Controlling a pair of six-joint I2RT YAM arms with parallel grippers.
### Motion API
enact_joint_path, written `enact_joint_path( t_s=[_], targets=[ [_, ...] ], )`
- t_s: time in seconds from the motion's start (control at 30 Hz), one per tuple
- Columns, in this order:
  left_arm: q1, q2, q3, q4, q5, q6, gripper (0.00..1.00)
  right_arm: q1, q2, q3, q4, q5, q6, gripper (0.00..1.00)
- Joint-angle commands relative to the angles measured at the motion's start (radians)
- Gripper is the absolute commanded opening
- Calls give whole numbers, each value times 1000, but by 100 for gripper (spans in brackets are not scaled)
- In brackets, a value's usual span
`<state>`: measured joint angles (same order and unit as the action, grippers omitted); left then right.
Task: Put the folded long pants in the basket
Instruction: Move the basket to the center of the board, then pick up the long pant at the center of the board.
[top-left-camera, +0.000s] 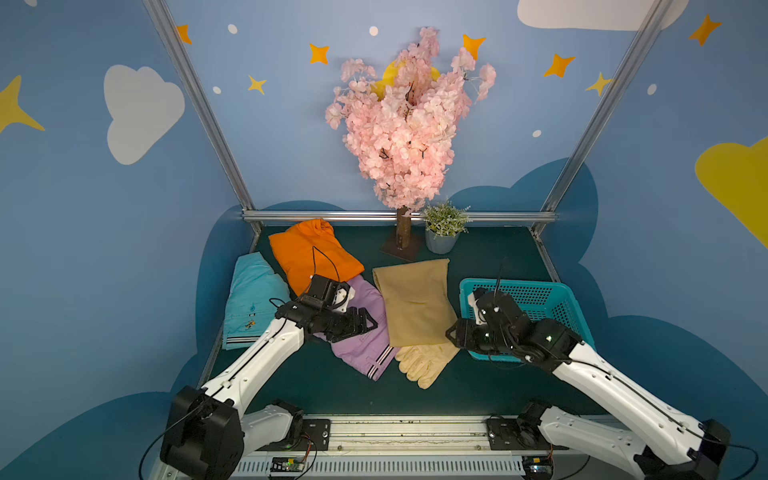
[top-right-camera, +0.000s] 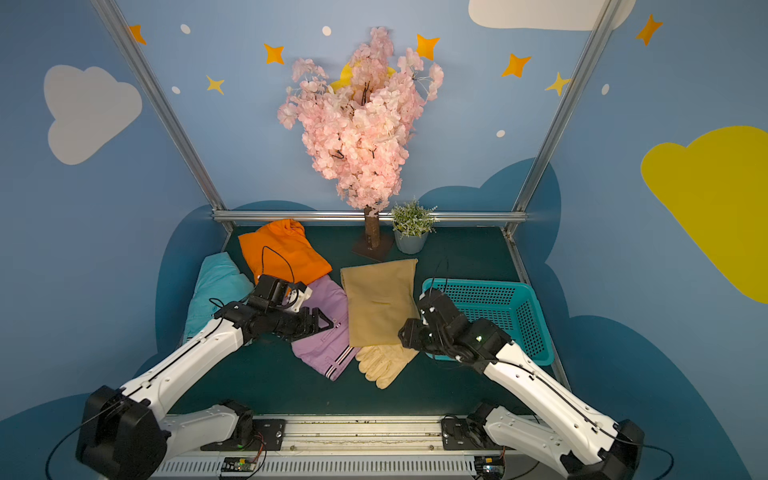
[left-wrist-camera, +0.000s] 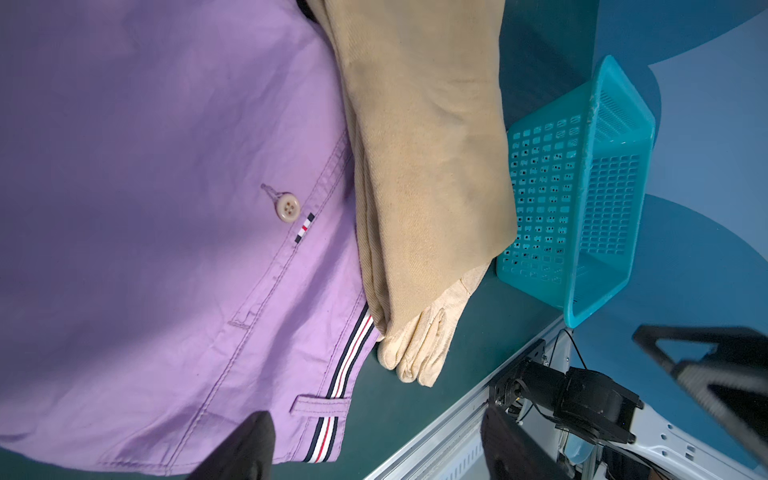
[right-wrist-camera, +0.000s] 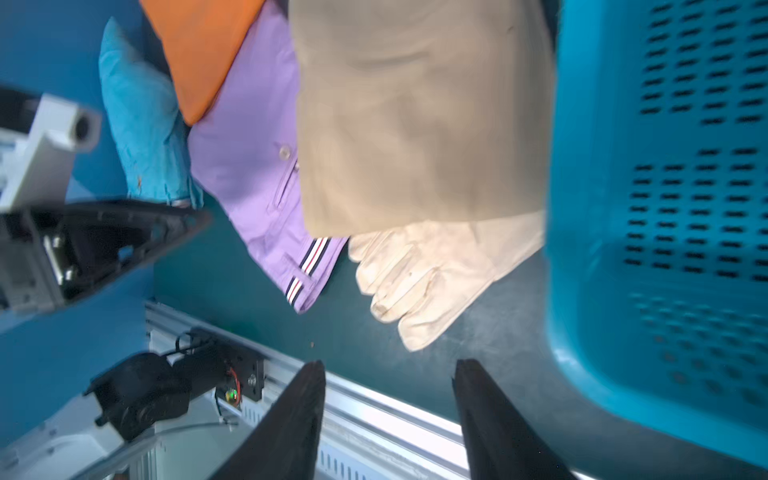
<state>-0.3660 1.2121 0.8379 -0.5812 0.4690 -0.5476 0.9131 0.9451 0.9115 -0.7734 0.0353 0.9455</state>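
Observation:
Four folded long pants lie on the green table: tan (top-left-camera: 415, 299), lilac with striped cuffs (top-left-camera: 365, 343), orange (top-left-camera: 307, 253) and turquoise (top-left-camera: 249, 299). The tan pair overlaps the lilac one (left-wrist-camera: 145, 187). At the right stands the teal mesh basket (top-left-camera: 523, 284), with nothing showing inside it. My left gripper (top-left-camera: 370, 322) hovers open over the lilac pants, one finger above the cloth in the left wrist view (left-wrist-camera: 376, 419). My right gripper (top-left-camera: 451, 332) hangs open and empty by the basket's near left corner (right-wrist-camera: 665, 208), beside the tan pants' (right-wrist-camera: 415, 116) lower edge.
A cream work glove (top-left-camera: 424, 361) lies partly under the tan pants' near end. At the back stand a pink blossom tree (top-left-camera: 405, 124) and a grey plant pot (top-left-camera: 441, 241). A metal rail (top-left-camera: 395, 428) runs along the front edge, and frame posts rise at the back corners.

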Motion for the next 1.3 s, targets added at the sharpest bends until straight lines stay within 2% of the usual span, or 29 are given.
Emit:
enact_joint_path(
  t_s=[0.0,0.13,0.3,0.43,0.53,0.6,0.7,0.93,1.17,1.27],
  targets=[
    [-5,10,30,-28,22,17,81,172,26,-7,144,281,262,64],
    [-4,7,55,-77,0,53,81,250,221,53,230,307,328,69],
    [-6,-35,54,-155,-50,123,79,276,331,29,395,405,381,77],
    [-6,-139,-5,-112,-96,108,81,272,440,100,301,459,461,81],
    [-5,-176,7,-125,-134,110,81,252,523,126,197,460,578,77],
    [-5,-198,6,-138,-185,110,81,235,545,125,159,435,636,78],
    [-5,-219,-2,-139,-198,103,82,218,571,98,159,426,716,77],
    [-6,-192,7,-151,-204,106,82,181,636,96,178,423,769,76],
    [-7,-197,5,-155,-216,101,82,162,633,74,206,400,806,77],
    [-6,-195,4,-155,-213,100,82,160,641,26,273,371,854,78]
  ],
)
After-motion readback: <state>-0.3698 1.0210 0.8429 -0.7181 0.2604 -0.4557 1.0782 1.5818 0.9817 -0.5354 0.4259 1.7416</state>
